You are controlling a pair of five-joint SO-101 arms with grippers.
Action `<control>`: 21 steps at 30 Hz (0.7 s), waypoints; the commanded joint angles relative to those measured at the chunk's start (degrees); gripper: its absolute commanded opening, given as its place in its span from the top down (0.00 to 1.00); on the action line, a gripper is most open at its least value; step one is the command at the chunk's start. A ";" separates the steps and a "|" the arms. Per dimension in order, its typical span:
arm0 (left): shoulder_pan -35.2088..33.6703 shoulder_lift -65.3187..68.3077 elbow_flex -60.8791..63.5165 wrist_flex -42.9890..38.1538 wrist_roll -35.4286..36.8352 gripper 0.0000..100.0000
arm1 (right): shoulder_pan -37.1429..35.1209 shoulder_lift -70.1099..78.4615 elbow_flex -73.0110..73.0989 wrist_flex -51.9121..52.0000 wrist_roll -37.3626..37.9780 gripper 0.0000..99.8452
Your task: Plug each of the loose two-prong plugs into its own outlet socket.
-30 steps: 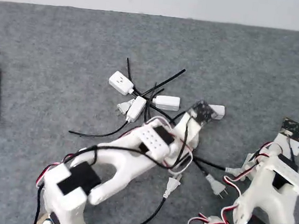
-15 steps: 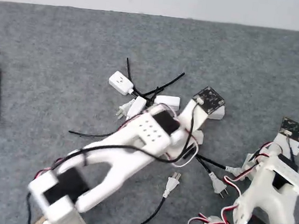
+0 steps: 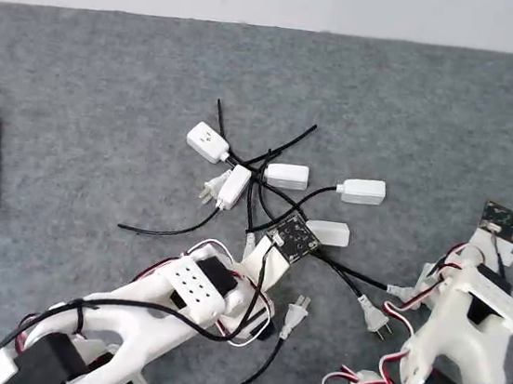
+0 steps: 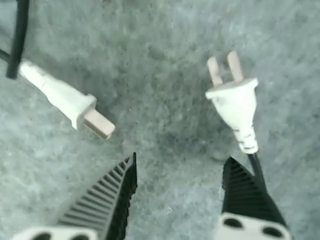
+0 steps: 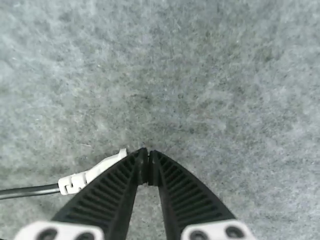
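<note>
Left arm has pulled back from over the cable tangle toward its base. The white outlet sockets [image 3: 362, 191] it partly hid now sit exposed well ahead of it on the grey worktop [image 3: 113, 62]. Right arm hasn't moved.

Left hand [image 4: 181, 162] is released, fingers spread wide, nothing between them. White two-prong plug [image 4: 232, 100] lies just ahead of one fingertip, prongs pointing away from the hand, black cord running back past that finger. Second plug [image 4: 75, 102] lies ahead of the other fingertip, angled in toward the gap, clear of the hand. Both are loose, neither in a socket.

Right hand [image 5: 148, 152] is clenched, fingers pressed together on nothing, tips close to the worktop. Third plug [image 5: 92, 172] lies just beside one finger, cord trailing away. Can't tell if it touches.
</note>
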 commanded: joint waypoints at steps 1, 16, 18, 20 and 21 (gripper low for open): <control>0.26 -2.64 0.13 -2.02 -0.70 0.80 | -0.66 -0.04 -2.37 0.66 0.62 0.97; -15.56 -35.43 13.49 9.41 -0.44 0.81 | -26.77 -7.78 0.09 20.26 0.62 0.98; -21.01 -42.02 15.52 11.69 -0.62 0.80 | -29.76 -7.87 0.62 20.62 0.62 0.98; -24.53 -47.12 15.96 14.95 -0.62 0.80 | -31.96 -7.96 0.62 21.41 0.62 0.98; -25.58 -48.97 16.22 16.00 -0.62 0.80 | -33.19 -7.96 0.53 21.85 0.79 0.98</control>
